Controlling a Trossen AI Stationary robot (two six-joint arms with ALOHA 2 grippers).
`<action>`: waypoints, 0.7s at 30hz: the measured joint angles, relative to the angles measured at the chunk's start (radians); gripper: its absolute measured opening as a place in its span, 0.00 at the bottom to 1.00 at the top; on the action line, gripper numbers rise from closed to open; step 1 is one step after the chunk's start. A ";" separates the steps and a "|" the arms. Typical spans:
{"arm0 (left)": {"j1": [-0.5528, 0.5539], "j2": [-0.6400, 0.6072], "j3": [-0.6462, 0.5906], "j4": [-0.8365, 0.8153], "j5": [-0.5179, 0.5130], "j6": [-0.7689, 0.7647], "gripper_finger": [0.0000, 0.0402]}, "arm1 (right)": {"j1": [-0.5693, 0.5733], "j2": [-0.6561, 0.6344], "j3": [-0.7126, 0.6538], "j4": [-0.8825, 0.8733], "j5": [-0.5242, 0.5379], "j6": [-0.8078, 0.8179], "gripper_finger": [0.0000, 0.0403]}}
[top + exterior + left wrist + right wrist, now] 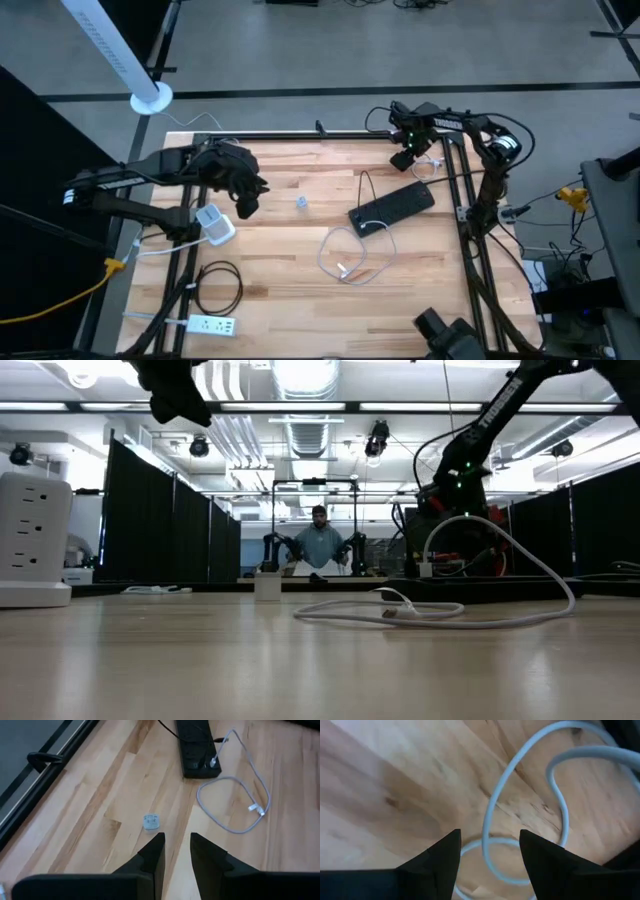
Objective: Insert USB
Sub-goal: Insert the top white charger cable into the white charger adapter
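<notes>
The wooden table (290, 300) fills the overhead view, and a black power strip (392, 209) lies slightly right of its middle; everything else is placed from that strip. The left arm reaches in from the table's left edge, its gripper (247, 203) hanging well left of the strip with its fingers (152, 855) a little apart and nothing between them. The right arm bends over the far right corner, its gripper (405, 158) hovering just beyond the strip's far end, fingers (442, 855) spread and empty above loops of white cable. A second white cable (350, 255) curls on the near side of the strip, one end plugged into it and its free plug (255, 808) lying loose on the wood. A small white charger block (301, 203) sits between the strip and the left gripper, near the latter's fingertips. In the low view, a person (318, 540) sits in the room behind the table.
</notes>
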 joint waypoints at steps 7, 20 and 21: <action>-0.003 -0.002 0.000 0.003 0.013 -0.023 0.16 | 0.000 0.010 0.000 -0.013 0.013 0.007 0.11; -0.066 -0.010 0.000 0.238 0.072 -0.003 0.16 | 0.116 -0.368 -0.001 -0.135 -0.110 0.091 0.00; -0.067 -0.007 0.000 0.268 0.072 0.005 0.16 | 0.128 -0.417 0.000 -0.135 -0.125 0.104 0.00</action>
